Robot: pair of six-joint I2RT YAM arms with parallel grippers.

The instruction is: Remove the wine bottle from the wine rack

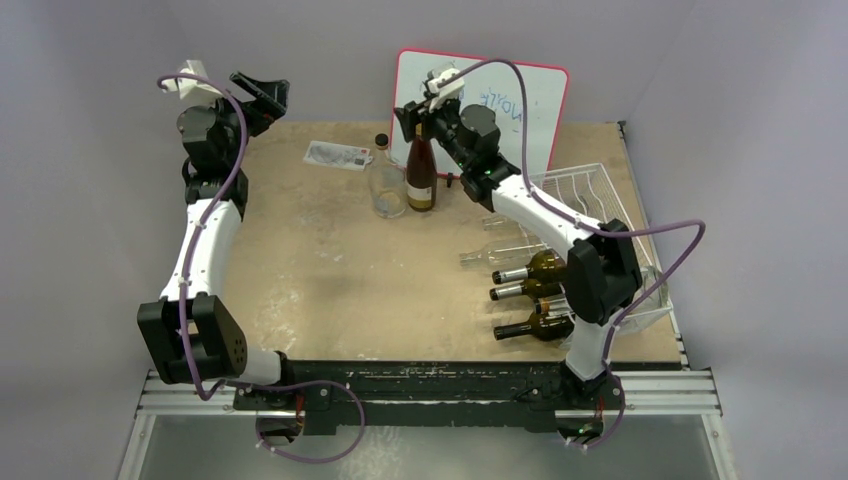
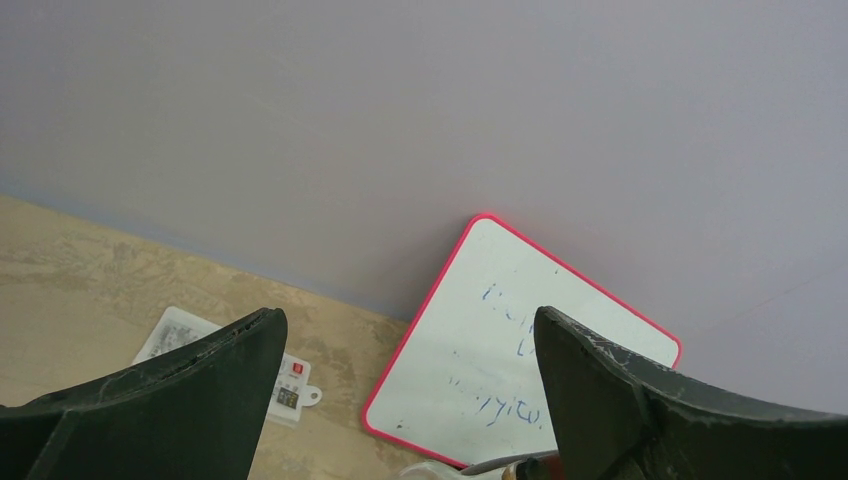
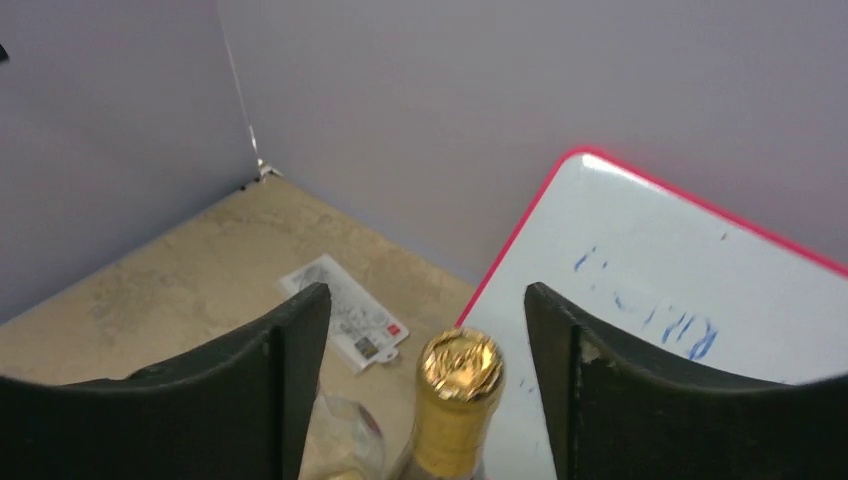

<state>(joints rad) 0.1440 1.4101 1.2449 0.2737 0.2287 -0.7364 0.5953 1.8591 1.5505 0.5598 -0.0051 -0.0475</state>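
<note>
Top view: you have one upright wine bottle [image 1: 421, 170] at upper centre, standing off the wine rack [image 1: 600, 195] at right. At least three dark bottles [image 1: 545, 265] lie there, and the arm hides any others.
Left wrist: left gripper [image 2: 410, 325] spread wide, holding nothing.
Right wrist: right gripper [image 3: 427, 300] fingers stand clear on either side of the gold cap. The bottle's body is cut off at the bottom edge.

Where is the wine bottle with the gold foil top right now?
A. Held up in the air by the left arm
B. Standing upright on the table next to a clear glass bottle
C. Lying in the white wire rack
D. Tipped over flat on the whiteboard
B: the overhead view shows the wine bottle standing upright on the table, right beside the clear glass bottle and well away from the wine rack.
</note>
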